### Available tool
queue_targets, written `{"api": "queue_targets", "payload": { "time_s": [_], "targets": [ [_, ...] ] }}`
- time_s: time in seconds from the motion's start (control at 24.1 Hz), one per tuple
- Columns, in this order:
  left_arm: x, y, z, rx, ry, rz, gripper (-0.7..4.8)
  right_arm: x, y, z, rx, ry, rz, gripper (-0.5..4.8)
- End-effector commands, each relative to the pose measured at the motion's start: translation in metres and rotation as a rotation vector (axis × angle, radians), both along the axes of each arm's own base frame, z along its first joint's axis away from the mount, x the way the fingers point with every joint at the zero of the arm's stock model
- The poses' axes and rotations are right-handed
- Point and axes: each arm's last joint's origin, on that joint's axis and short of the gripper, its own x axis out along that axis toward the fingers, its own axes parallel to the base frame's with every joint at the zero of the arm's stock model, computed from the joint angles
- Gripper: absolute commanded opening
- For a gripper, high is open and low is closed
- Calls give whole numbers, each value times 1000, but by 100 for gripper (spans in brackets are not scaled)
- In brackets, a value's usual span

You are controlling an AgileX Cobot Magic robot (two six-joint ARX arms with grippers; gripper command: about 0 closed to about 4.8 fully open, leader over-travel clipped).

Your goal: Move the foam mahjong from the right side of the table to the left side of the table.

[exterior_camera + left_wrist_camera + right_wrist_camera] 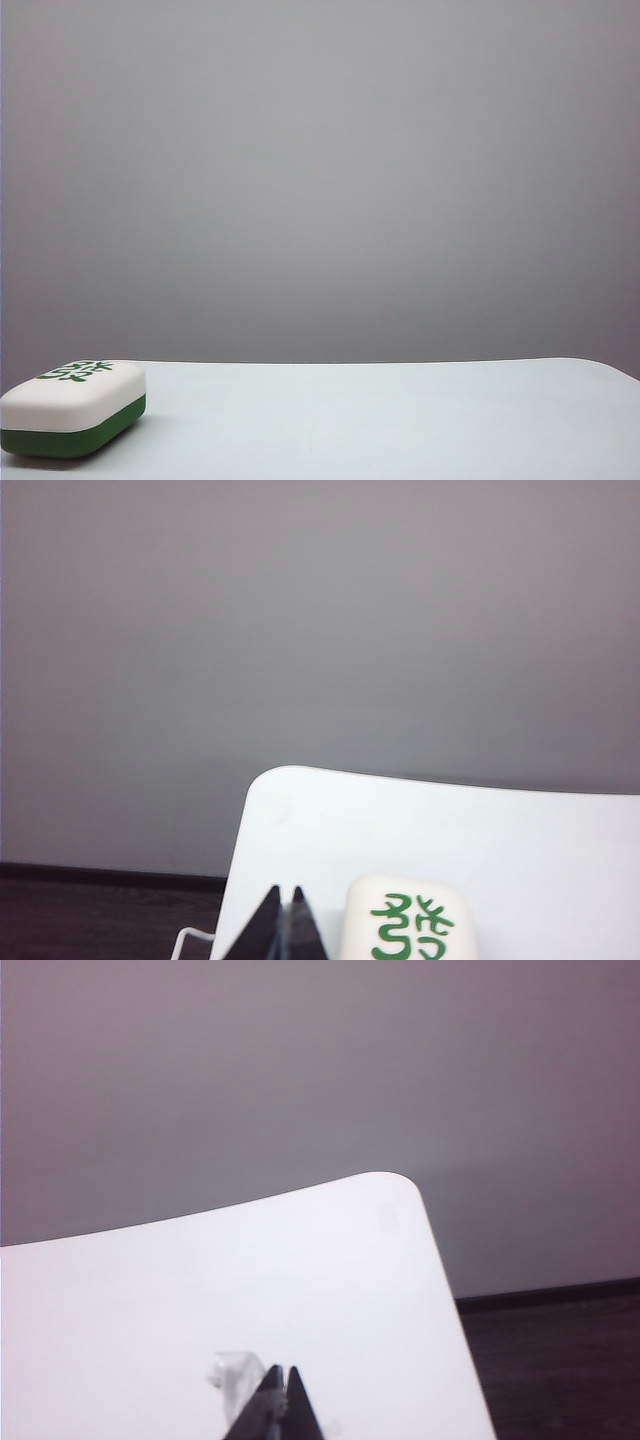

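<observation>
We see the foam mahjong (72, 408) lying flat on the near left part of the white surface (400, 420) in the exterior view, its white layer up, its dark green layer down against the surface, and green characters showing on its top face. The rest of the surface stretches away to the right of it, and a plain grey wall (320, 180) fills the background. Neither arm shows in the exterior view. In the left wrist view we find the left end effector (283, 920) at the picture's edge, its two dark fingertips drawn together with only a sliver of space between them and nothing held; the foam mahjong (410, 925) sits just beside it, apart from the tips, close to a rounded corner of the surface (420, 820). In the right wrist view the right end effector (279, 1400) hangs above a bare stretch of the surface (200, 1290) near another rounded corner, its fingertips likewise pressed narrowly together and empty. A small, pale, blurred shape lies beside those tips; we cannot tell what it is. Dark floor (560, 1360) shows beyond the surface's edge.
</observation>
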Motion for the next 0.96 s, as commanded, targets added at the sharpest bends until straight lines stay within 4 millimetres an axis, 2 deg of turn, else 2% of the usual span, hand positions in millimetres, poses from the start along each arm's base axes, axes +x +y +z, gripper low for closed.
{"api": "queue_targets", "payload": {
  "time_s": [0.04, 0.21, 0.54, 0.96],
  "targets": [
    [3, 0, -7, 0, -24, 9, -5, 0, -1, -3, -13, 10, -24, -5],
    [3, 0, -15, 51, 39, 2, -5, 0, -1, -3, -13, 11, -23, -5],
    [2, -2, -22, 45, 110, -46, -4, 0, 0, -2, -12, 8, -19, -5],
    [2, -2, -22, 45, 112, -46, -4, 0, 0, -2, -12, 8, -19, -5]
  ]
}}
